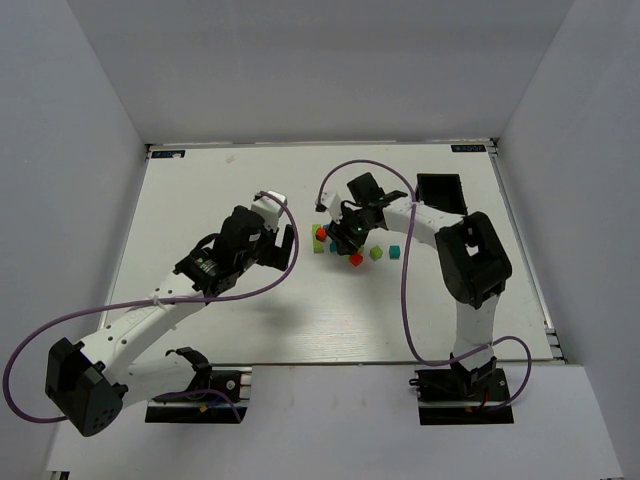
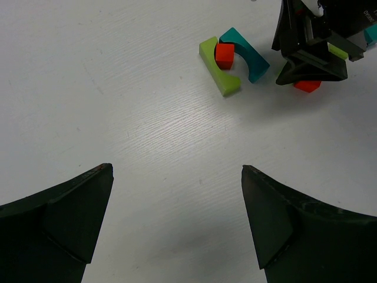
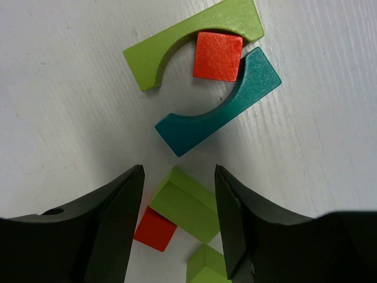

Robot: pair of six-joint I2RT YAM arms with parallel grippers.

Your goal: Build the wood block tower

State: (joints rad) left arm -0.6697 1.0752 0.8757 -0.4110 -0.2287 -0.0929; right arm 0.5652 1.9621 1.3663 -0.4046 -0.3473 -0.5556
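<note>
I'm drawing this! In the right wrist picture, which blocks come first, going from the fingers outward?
Lime-green rectangular wooden block → teal wooden arch → lime-green wooden arch.

Clearance at the right gripper: jaws parted astride a lime block, with a red block just beside it (little side room). Directly ahead, the teal arch, red cube and lime arch obstruct passage. The left gripper faces bare table.
</note>
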